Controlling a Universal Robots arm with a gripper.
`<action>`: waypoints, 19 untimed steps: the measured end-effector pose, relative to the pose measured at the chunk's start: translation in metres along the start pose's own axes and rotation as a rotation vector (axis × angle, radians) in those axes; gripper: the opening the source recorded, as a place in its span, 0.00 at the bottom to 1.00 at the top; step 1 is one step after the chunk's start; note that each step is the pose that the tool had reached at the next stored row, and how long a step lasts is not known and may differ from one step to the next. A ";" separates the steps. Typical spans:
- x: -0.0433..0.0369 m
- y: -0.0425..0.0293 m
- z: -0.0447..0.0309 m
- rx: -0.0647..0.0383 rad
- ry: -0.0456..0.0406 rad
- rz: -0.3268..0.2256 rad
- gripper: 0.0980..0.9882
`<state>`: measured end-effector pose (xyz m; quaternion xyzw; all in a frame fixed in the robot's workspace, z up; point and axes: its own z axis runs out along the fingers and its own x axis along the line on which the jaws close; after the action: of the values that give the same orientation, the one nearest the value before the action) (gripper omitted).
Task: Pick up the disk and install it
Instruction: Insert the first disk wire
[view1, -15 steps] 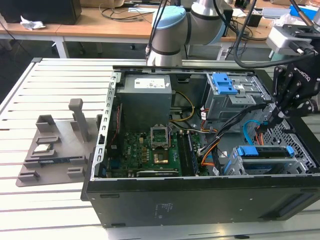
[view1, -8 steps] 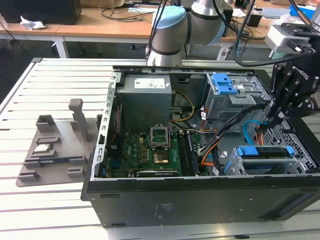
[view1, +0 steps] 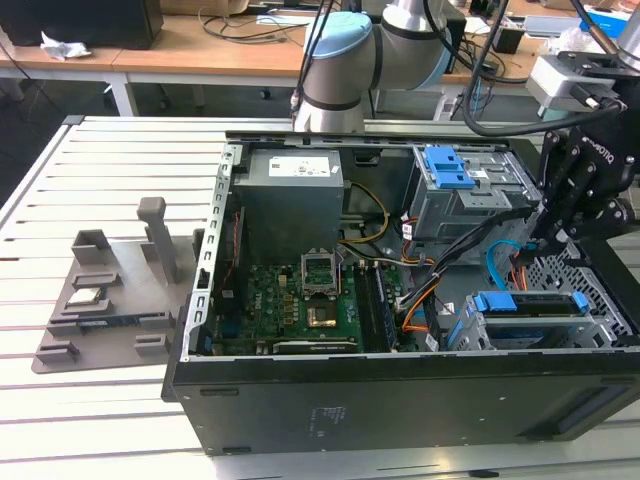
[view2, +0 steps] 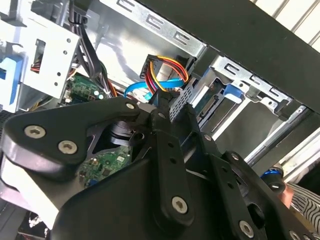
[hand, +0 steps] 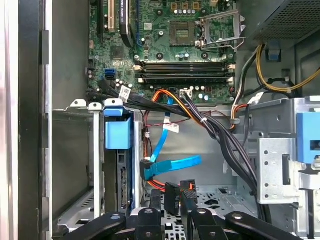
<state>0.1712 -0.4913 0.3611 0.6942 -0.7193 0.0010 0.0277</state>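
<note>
The disk (view1: 528, 305) sits in its blue carrier in the drive bay at the near right of the computer case (view1: 330, 385). The claw (view1: 572, 215) hovers just above (whether open or shut, I cannot tell). Loose cables (hand: 172, 167) nearby could probably snag it.

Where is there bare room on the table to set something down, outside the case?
Free: the slatted table between the grey fixture and its far edge, and the strip in front of the fixture. Crowded: inside the computer case, where cables run beside the gripper.
</note>
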 end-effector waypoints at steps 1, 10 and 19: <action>-0.0001 0.0004 0.0020 0.000 0.0061 0.000 0.23; -0.0005 0.0009 0.0047 0.000 0.0121 0.001 0.23; -0.0005 0.0008 0.0047 0.000 0.0123 0.001 0.07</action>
<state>0.1702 -0.4910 0.3564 0.6940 -0.7193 0.0054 0.0320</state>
